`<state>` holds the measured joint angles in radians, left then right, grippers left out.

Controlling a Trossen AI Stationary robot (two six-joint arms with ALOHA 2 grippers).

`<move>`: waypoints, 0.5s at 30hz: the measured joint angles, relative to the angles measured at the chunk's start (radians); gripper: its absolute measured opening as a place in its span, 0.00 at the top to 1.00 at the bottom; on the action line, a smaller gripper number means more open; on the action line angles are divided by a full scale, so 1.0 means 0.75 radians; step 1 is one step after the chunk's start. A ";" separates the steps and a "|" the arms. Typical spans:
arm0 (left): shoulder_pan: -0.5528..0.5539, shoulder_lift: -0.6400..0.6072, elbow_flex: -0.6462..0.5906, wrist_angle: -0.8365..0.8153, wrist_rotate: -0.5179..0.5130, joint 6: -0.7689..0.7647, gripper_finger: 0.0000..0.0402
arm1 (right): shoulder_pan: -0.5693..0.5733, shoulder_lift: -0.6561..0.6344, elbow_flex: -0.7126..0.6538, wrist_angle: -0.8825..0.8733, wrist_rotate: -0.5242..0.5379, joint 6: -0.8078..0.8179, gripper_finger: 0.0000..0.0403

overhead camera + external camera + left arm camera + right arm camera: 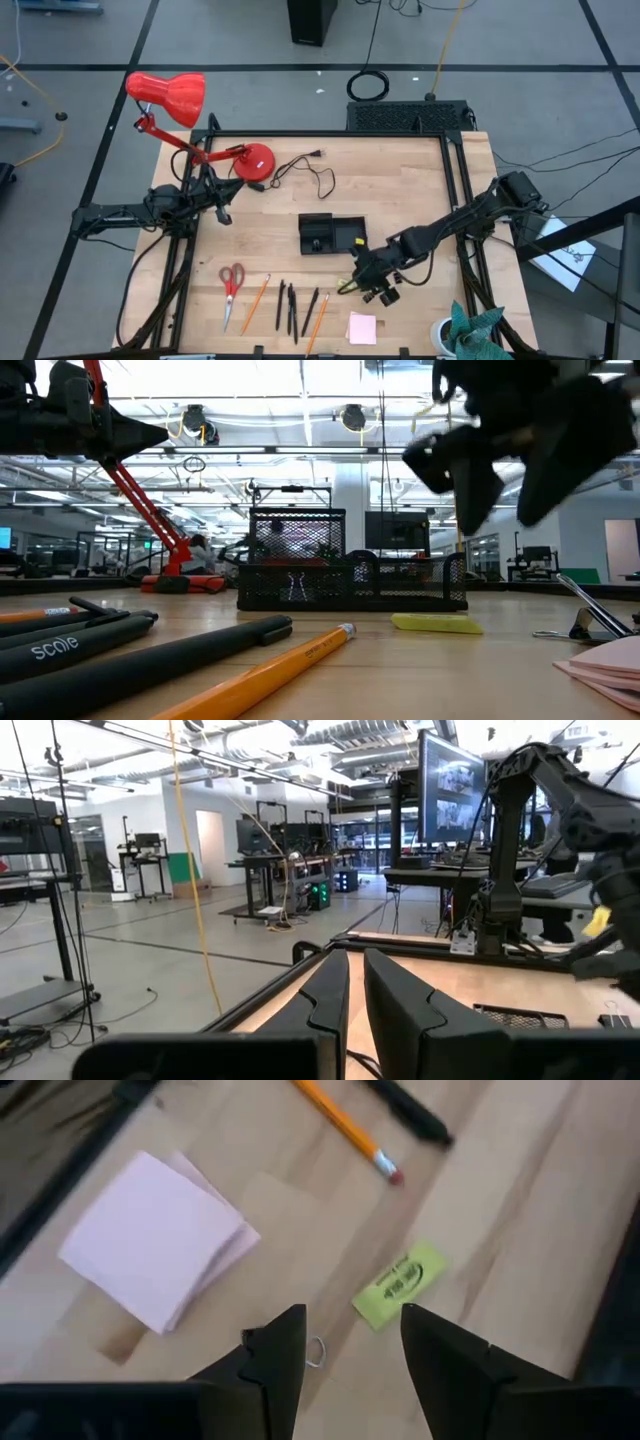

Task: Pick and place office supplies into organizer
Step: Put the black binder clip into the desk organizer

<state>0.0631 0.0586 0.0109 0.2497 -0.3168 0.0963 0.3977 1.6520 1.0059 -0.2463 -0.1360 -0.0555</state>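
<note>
My right gripper is open and hangs above the near right part of the table, touching nothing. Below it lie the small yellow item, the pink sticky-note pad and a black binder clip, half hidden behind one finger. The black mesh organizer stands mid-table. Red-handled scissors, orange pencils and dark pens lie flat along the near edge. My left gripper waits, shut, by the red lamp's base.
A red desk lamp stands at the far left with its base on the table, and its black cord trails behind the organizer. A black frame rail runs round the tabletop. Bare wood lies between organizer and pens.
</note>
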 joint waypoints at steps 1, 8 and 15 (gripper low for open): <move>0.000 0.000 0.000 0.000 0.000 -0.001 0.90 | -0.001 0.001 -0.017 0.009 0.000 0.020 0.60; 0.000 0.000 0.000 -0.023 0.000 0.004 0.90 | -0.004 -0.005 -0.119 0.108 -0.149 0.115 0.58; 0.000 0.000 0.000 -0.030 0.000 0.005 0.90 | 0.005 -0.005 -0.188 0.246 -0.171 0.162 0.60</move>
<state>0.0629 0.0587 0.0109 0.2272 -0.3168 0.0998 0.4015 1.6482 0.8653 -0.0620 -0.2642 0.0656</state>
